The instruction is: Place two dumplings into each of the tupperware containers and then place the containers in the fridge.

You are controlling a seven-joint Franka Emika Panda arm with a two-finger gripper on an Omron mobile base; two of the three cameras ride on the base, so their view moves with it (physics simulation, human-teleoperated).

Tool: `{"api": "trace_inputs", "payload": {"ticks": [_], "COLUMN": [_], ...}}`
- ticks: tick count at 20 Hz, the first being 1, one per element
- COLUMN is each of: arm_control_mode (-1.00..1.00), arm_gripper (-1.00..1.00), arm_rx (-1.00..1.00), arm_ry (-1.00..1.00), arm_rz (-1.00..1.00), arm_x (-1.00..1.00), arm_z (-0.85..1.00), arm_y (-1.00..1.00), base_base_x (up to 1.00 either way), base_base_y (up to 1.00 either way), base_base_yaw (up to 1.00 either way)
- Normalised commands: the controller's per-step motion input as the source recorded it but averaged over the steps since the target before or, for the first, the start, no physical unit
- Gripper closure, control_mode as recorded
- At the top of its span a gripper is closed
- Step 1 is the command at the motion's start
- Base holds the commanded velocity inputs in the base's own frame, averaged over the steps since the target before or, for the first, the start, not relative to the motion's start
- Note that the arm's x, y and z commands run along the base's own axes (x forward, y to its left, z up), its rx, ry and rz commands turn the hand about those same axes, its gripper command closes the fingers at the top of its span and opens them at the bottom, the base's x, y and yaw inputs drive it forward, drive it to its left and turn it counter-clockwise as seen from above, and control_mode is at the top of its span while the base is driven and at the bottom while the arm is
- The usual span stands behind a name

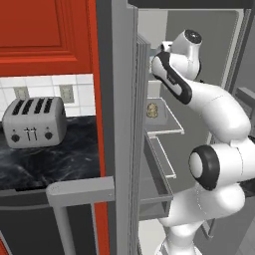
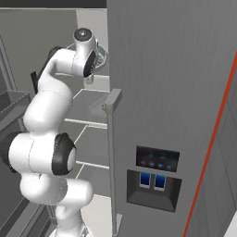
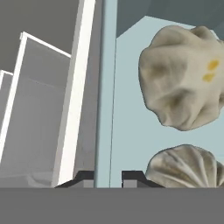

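Note:
In the hand view my gripper (image 3: 108, 177) is shut on the thick rim of a pale blue-green tupperware container (image 3: 131, 109), one dark tip on each side of the rim. Two tan crimped dumplings lie inside it, a large one (image 3: 183, 74) and another (image 3: 188, 166) below it. In the right base view this container (image 2: 102, 54) is held up inside the open fridge (image 2: 88, 111), at the end of my arm. A second container (image 1: 160, 115) with a dumpling (image 1: 152, 110) sits on a lower fridge shelf in the left base view.
The grey fridge door (image 2: 176, 92) with its handle (image 2: 111, 139) and dispenser stands close on the right. Pale shelves (image 1: 162, 154) run below my hand. A silver toaster (image 1: 34, 122) stands on the dark counter (image 1: 55, 159) beside the red cabinet (image 1: 45, 35).

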Motion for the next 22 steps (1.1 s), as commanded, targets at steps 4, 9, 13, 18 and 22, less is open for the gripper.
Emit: {"api": "trace_inputs", "payload": {"ticks": [4, 9, 13, 18, 22], "arm_control_mode": [-1.00, -1.00, -1.00, -1.00, -1.00], "arm_gripper": [1.00, 1.00, 1.00, 1.00, 1.00], "arm_rx": [0.00, 0.00, -0.01, -0.01, 0.00], "arm_ry": [0.00, 0.00, 0.00, 0.00, 0.00], "arm_rz": [0.00, 0.00, 0.00, 0.00, 0.00], "arm_x": [0.73, 0.30, 0.18, 0.19, 0.22], "arm_z": [-0.07, -0.34, -0.31, -0.36, -0.29], "arm_y": [0.00, 0.02, 0.07, 0.15, 0.13], "base_base_x": [0.00, 0.00, 0.00, 0.00, 0.00], "base_base_y": [0.00, 0.00, 0.00, 0.00, 0.00], "base_base_yaw": [0.00, 0.00, 0.00, 0.00, 0.00]}}
